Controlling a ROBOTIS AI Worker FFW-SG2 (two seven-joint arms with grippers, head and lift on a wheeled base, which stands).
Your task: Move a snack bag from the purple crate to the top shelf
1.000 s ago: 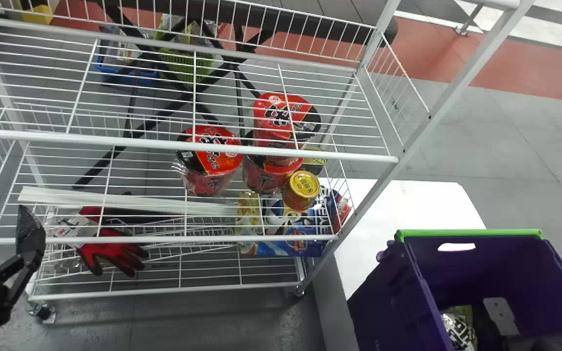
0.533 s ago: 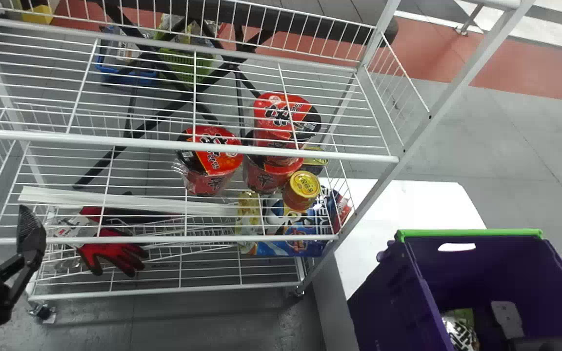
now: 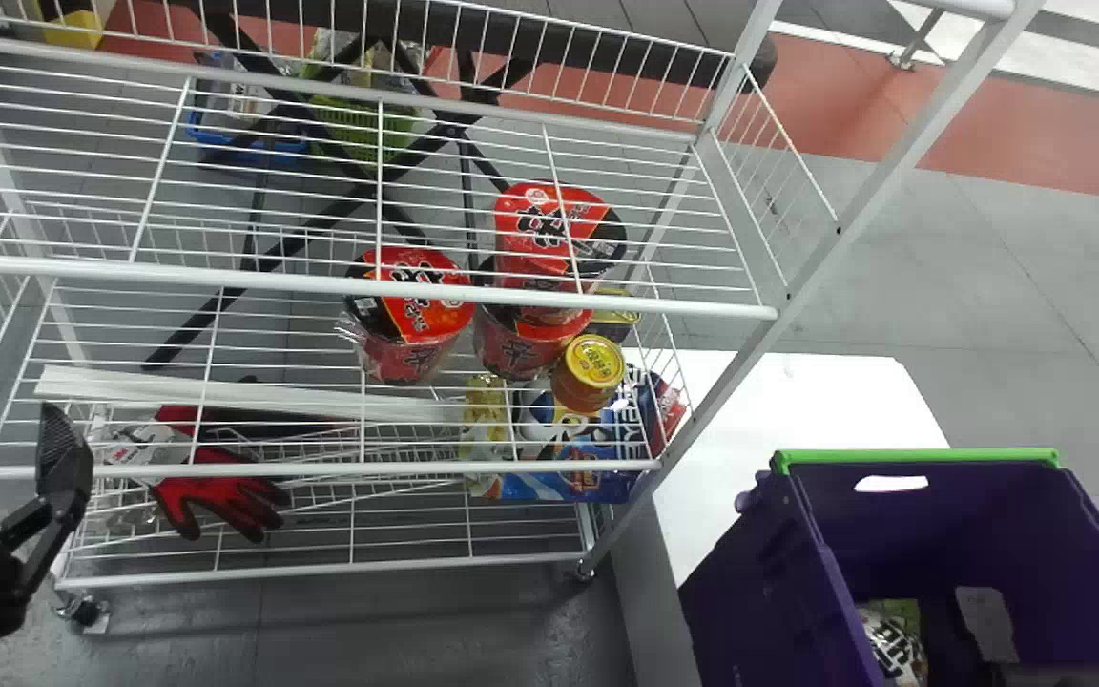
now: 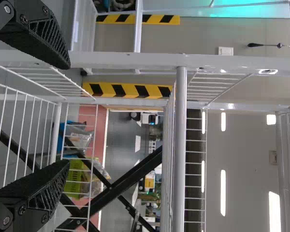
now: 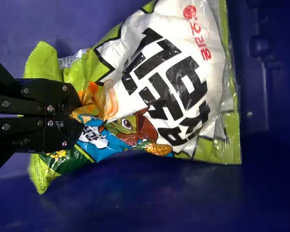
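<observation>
Head view: purple crate at 4 o'clock, near side cut off by edge; snack bag in it also cut off, partly hidden behind crate wall
Left gripper, toward 9 o'clock, rear cut off
White wire rack cut off at 9 and 12 o'clock; its bars partly hide red noodle cups
Contents of blue basket, 10 o'clock, too small to tell
Right wrist view: pinched part of snack bag hidden between black fingers

In the head view, the snack bag has shifted slightly toward ten o'clock. The left gripper has edged toward three o'clock.
</observation>
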